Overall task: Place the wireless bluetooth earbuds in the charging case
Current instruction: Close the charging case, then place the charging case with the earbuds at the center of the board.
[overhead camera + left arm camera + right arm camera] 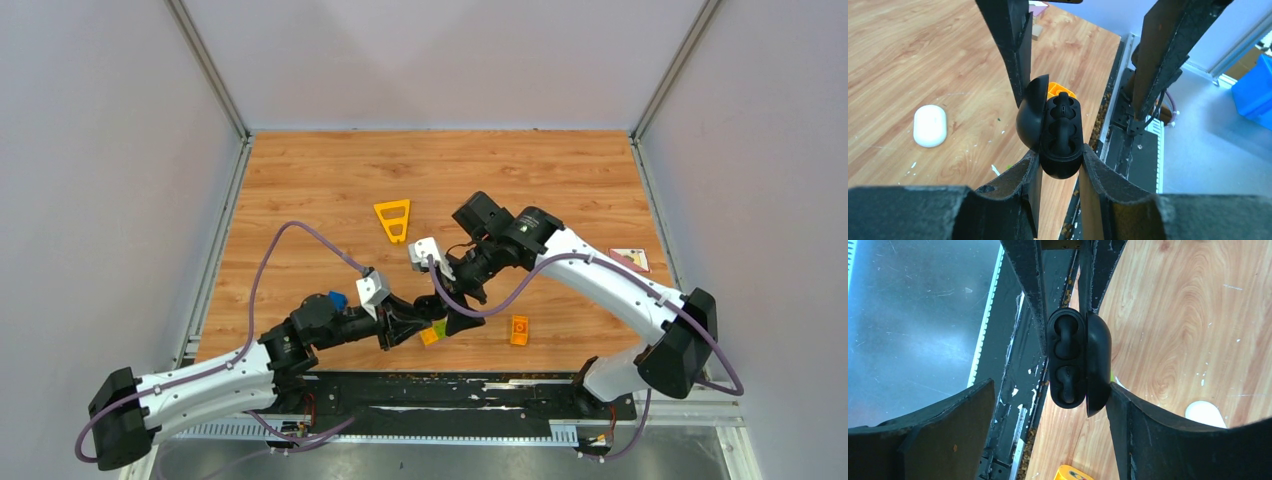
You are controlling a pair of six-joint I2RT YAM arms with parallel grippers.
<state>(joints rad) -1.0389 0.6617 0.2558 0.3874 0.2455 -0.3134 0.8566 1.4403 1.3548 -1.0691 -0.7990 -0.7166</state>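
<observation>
1. Closest in, your left jaws are pinched on the lower end of the black charging case [1061, 160], one finger on each long flank. They hold it open in the air, over the worktop [908, 55] edge.
2. Inside it, both wells look filled by glossy black earbuds [1066, 337], which seem fully seated.
3. Your right jaws stand spread wide, one finger on either side of the case. The finger by the lid [1028, 117] is touching it or just beside it; you cannot tell which.
4. Expect a light, stiff, slick shell with a delicate hinge. Grip the body's flanks and press only the lid's domed back.
5. Farther out, well apart, a white oval pebble [929, 126] lies on the worktop.
</observation>
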